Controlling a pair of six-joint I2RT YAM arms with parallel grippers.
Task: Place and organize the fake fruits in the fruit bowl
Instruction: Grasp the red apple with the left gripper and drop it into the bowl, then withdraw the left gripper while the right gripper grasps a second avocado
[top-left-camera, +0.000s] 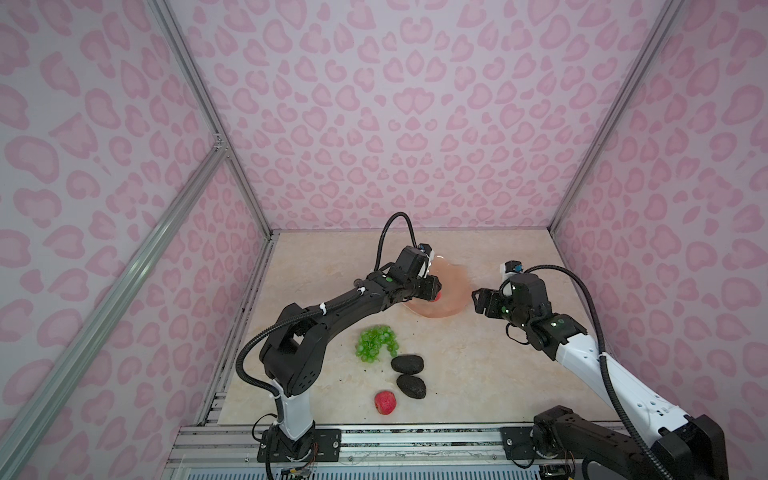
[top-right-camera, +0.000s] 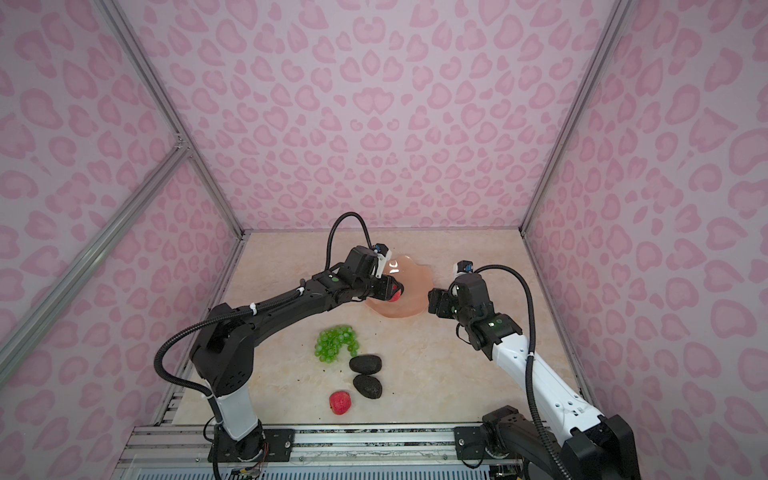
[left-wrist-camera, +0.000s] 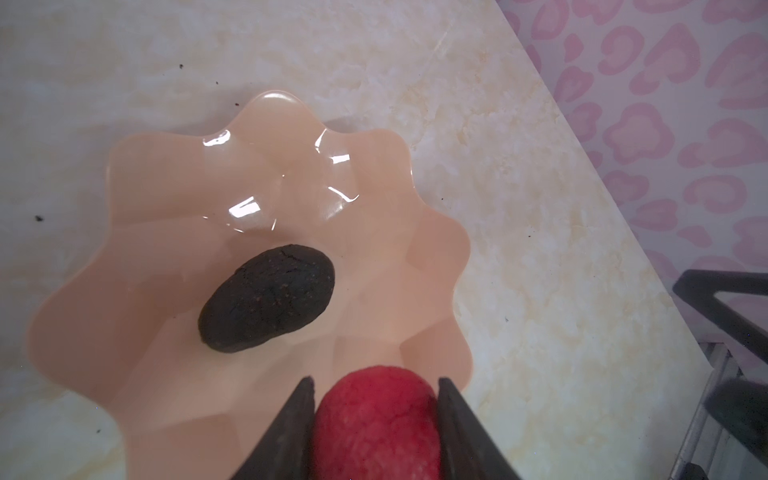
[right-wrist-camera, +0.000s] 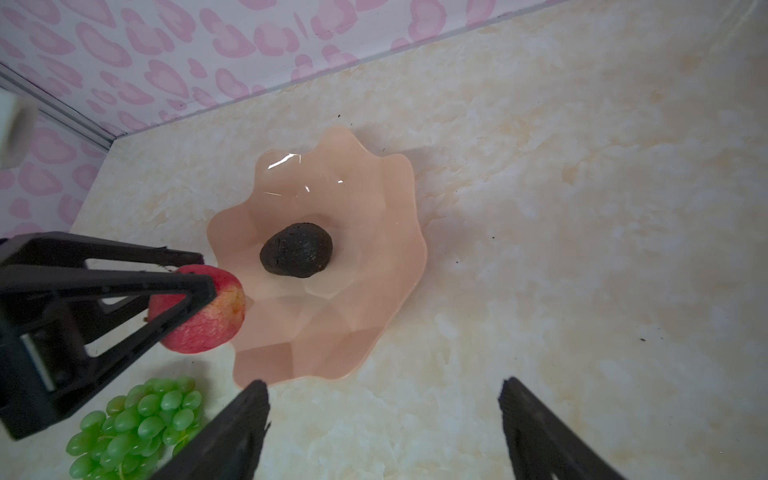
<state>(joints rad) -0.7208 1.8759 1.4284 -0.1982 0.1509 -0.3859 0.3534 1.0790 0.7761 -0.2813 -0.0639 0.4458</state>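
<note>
Fruit bowl (right-wrist-camera: 374, 249), three avocados (right-wrist-camera: 296, 250) (top-left-camera: 407, 364) (top-left-camera: 411, 386), two apples (top-left-camera: 385, 402) (right-wrist-camera: 199, 309), one grape bunch (top-left-camera: 376, 344), left tool (left-wrist-camera: 374, 388) gripping one apple, right tool (right-wrist-camera: 384, 386) parted

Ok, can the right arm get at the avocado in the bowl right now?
Probably yes. The avocado lies alone in the bowl; the right arm hangs beside its rim, jaws open, and the left arm holds the apple over a different edge, not in between.
</note>
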